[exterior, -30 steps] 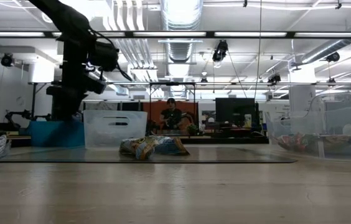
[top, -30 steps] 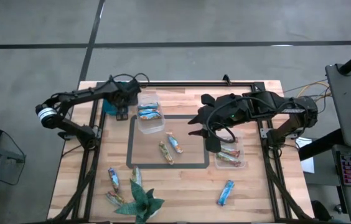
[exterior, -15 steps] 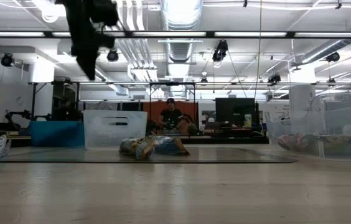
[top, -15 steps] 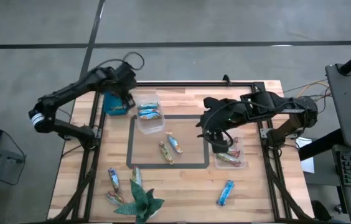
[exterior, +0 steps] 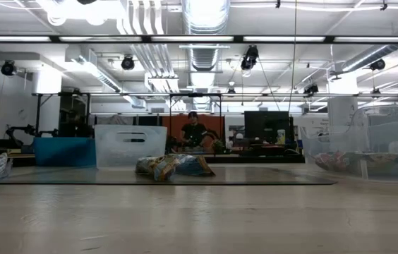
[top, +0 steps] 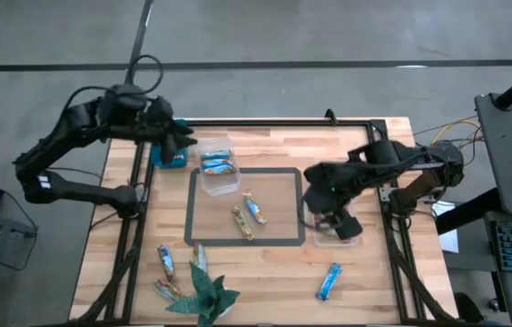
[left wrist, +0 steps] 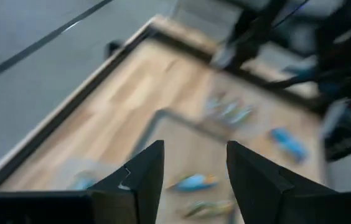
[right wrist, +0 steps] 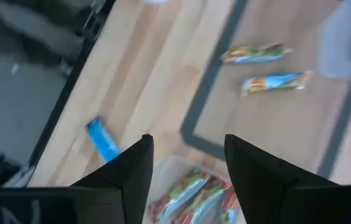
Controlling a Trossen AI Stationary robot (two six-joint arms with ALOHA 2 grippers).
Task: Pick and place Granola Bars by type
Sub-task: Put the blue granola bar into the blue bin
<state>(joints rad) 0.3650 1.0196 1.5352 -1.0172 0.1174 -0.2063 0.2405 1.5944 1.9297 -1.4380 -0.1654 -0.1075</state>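
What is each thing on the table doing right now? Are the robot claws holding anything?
Left claw: open, empty, raised over the table's far left corner.
Right claw: open, empty, above the right tub.
Right tub: holds red and green bars.
Middle tub: holds blue bars.
Blue bar: lying loose on the table.

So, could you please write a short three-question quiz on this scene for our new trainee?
1. True or false: two bars lie inside the taped frame.
2. Which gripper hangs over the tub of red-wrapped bars: A left, B right?
3. What colour is the lone bar near the table's front right?

Key: 1 true; 2 B; 3 blue.
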